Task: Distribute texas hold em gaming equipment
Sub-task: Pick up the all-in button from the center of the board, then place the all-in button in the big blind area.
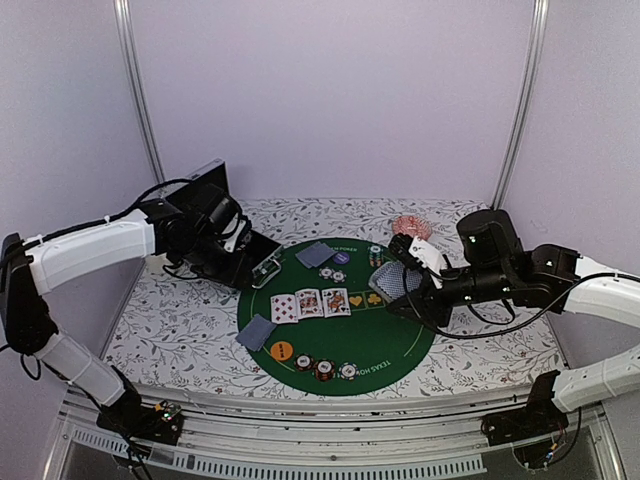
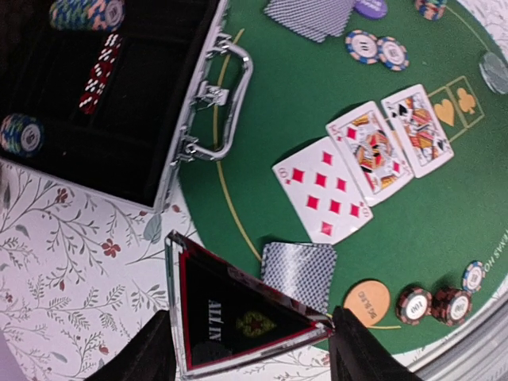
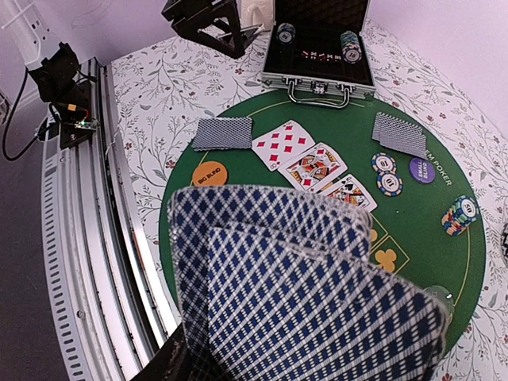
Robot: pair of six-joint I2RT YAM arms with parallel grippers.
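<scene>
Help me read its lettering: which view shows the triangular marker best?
Left wrist: the triangular marker fills the foreground between the left gripper's fingers, ALL IN legible. Right wrist shows only a small dark shape at its top edge; top external doesn't resolve it.

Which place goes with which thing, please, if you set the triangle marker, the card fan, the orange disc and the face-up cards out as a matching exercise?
Things:
1. triangle marker
2. card fan
3. orange disc
4. face-up cards

Places:
A. middle of the mat
B. in the right jaws
C. in the left jaws
D. near edge of the mat, left of three chips

Pairs: 1-C, 2-B, 3-D, 4-A.
</scene>
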